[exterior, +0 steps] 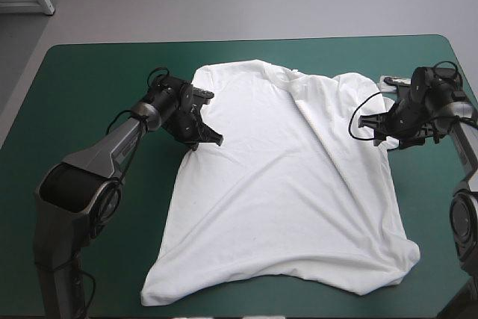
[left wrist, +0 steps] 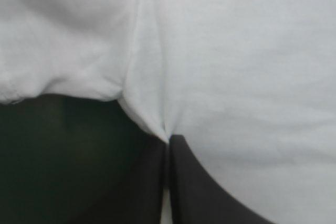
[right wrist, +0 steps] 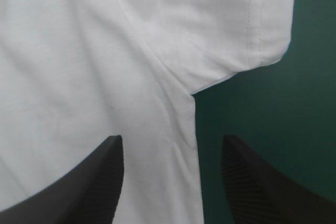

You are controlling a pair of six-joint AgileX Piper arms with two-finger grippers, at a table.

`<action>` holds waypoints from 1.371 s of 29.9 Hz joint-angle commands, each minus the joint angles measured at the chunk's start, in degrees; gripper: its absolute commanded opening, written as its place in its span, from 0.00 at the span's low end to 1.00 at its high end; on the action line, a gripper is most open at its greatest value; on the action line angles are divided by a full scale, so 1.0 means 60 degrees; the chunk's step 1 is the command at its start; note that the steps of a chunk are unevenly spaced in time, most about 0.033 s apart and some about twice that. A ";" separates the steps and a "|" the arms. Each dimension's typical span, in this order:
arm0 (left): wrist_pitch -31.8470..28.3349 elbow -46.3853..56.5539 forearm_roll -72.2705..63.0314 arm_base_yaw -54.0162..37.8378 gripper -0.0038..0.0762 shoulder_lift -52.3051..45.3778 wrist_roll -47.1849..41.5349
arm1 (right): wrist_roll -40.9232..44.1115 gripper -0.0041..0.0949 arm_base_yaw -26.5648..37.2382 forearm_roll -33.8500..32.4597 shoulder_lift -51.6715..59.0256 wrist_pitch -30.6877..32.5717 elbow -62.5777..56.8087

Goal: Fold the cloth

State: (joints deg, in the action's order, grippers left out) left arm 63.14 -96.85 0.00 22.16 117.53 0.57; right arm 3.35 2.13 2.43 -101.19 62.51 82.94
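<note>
T-shirt (left wrist: 236, 51) partly outside wrist views

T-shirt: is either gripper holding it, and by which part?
The left gripper is shut on the T-shirt at its side edge under the sleeve. The right gripper is open, holding nothing.

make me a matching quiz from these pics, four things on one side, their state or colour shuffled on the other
Things:
1. left gripper
2. right gripper
3. T-shirt
4. table cover

States:
a. teal-green
b. open, above the T-shirt's side edge
c. white, spread flat
d. shut on the T-shirt below a sleeve

Pairs: 1-d, 2-b, 3-c, 4-a
</note>
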 commanded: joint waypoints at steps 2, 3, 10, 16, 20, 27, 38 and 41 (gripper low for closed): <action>-0.0526 -0.0183 0.0000 0.0014 0.04 -0.0373 -0.0095 | -0.0001 0.58 0.0056 -0.0115 0.0346 -0.0739 -0.0238; -0.0526 -0.0183 -0.0070 0.0014 0.04 -0.0373 -0.0095 | -0.0001 0.58 0.0056 -0.0115 0.0323 -0.0847 -0.0370; -0.0687 -0.0183 -0.0137 0.0014 0.04 -0.0373 -0.0095 | -0.0001 0.54 0.0056 0.0110 0.0301 -0.1831 -0.1258; -0.0726 -0.0183 -0.0155 0.0014 0.04 -0.0373 -0.0095 | -0.0001 0.53 0.0016 0.0178 0.0301 -0.2452 -0.1818; -0.0763 -0.0183 -0.0219 0.0014 0.04 -0.0373 -0.0095 | 0.0036 0.52 -0.0133 0.0260 0.0039 -0.2593 -0.1837; -0.0644 -0.0183 -0.0219 0.0014 0.04 -0.0373 -0.0040 | 0.0863 0.09 -0.0945 0.0369 -0.1067 -0.1938 -0.1837; -0.0087 -0.0679 -0.0141 0.0014 0.04 -0.1043 0.0325 | 0.1358 0.02 -0.1170 0.0060 0.0297 -0.1278 -0.1174; 0.0322 -0.1422 0.0000 0.0014 0.04 -0.1576 0.0442 | 0.1358 0.02 -0.1170 -0.0029 0.1236 -0.1099 -0.0530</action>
State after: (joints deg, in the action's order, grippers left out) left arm 63.79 -99.94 -0.36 22.16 115.50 2.52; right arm 11.52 -4.62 1.87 -101.44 54.74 75.11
